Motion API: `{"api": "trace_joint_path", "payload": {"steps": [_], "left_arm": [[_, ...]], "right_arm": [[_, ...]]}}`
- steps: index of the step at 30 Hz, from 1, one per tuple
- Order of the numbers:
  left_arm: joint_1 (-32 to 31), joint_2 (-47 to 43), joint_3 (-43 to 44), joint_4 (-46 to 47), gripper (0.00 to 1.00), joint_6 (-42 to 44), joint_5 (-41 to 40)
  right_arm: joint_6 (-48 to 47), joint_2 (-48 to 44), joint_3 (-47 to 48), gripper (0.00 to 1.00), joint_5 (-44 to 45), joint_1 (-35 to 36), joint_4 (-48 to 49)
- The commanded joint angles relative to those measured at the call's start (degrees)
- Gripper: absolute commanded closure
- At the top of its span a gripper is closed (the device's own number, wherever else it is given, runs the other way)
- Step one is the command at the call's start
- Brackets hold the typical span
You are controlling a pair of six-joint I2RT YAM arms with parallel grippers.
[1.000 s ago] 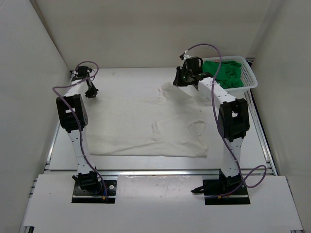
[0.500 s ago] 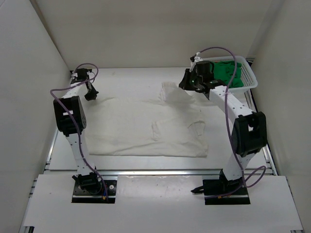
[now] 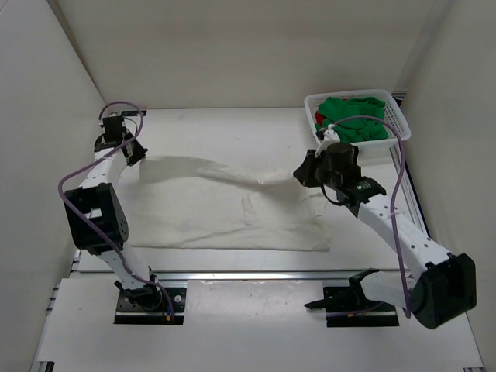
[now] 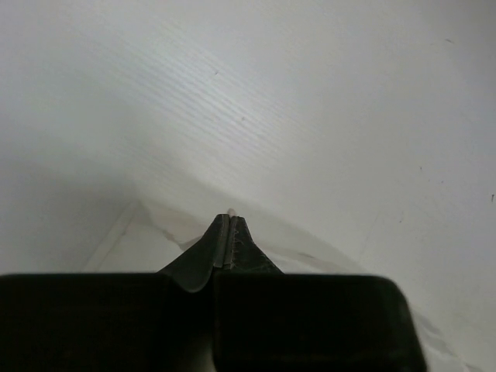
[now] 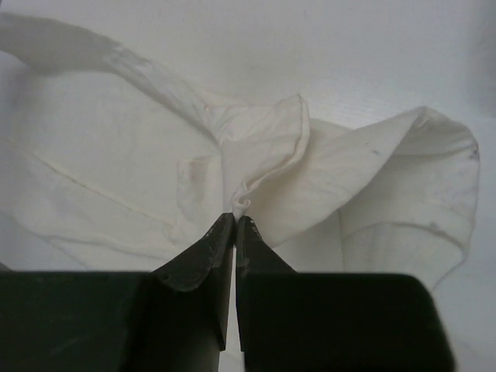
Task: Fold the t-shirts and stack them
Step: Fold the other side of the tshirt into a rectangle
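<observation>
Both my left gripper (image 3: 136, 154) and right gripper (image 5: 235, 222) are pinched tight on the far edge of the cream t-shirt (image 3: 232, 221), mid-frame on the tabletop (image 3: 232, 128). It is light, limp cloth that sags between them, so I judge corner holds best.

a white basket (image 3: 391, 141) on a white table (image 3: 232, 132)
the basket was made of white plastic net and sat in the far right corner of the table. plain white walls (image 3: 232, 54) stood at the back and on both sides. a metal rail (image 3: 248, 273) ran along the table's near edge, with a flat white board (image 3: 256, 318) just in front of it.
</observation>
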Motion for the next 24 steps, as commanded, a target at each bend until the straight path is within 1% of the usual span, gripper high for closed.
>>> {"api": "trace_joint_path", "payload": {"steps": [1,4,6,9,12,16,18,20,24], "left_arm": [[1.54,-5.8,-4.78,1.73,1.0,-0.92,0.93],[2.33,-8.78,-8.47,2.52,1.0,-1.01,1.98],[2.5,-9.49,-10.14,2.79,0.99,-1.1,1.99],[4.17,-10.2,-11.55,2.17,1.0,-0.92,2.51],[5.4,-11.6,-13.13,2.35,1.0,-1.27,3.74],[4.79,-13.71,-14.63,2.53,1.0,-1.1,2.95],[4.79,-14.06,-15.6,2.87,1.0,-0.92,3.48],[5.4,-14.77,-17.35,2.79,1.0,-0.75,2.86],[5.93,-16.44,-21.04,3.14,1.0,-0.22,1.81]], "right_arm": [[0.17,-6.02,-5.13,1.0,2.28,1.9,1.45],[0.78,-12.0,-9.79,1.0,4.03,3.66,0.14],[0.87,-14.72,-12.26,1.0,4.47,3.58,-1.0],[2.44,-19.29,-17.79,1.0,4.91,4.02,-2.49],[3.59,-23.86,-21.22,1.0,4.64,3.67,-3.73],[5.7,-29.4,-25.18,1.0,4.38,3.31,-5.66],[7.53,-30.9,-27.11,0.99,3.86,2.79,-6.45],[8.34,-32.05,-28.95,1.0,2.98,1.91,-7.51],[11.84,-33.19,-32.3,1.0,-1.58,0.42,-8.13]]}}
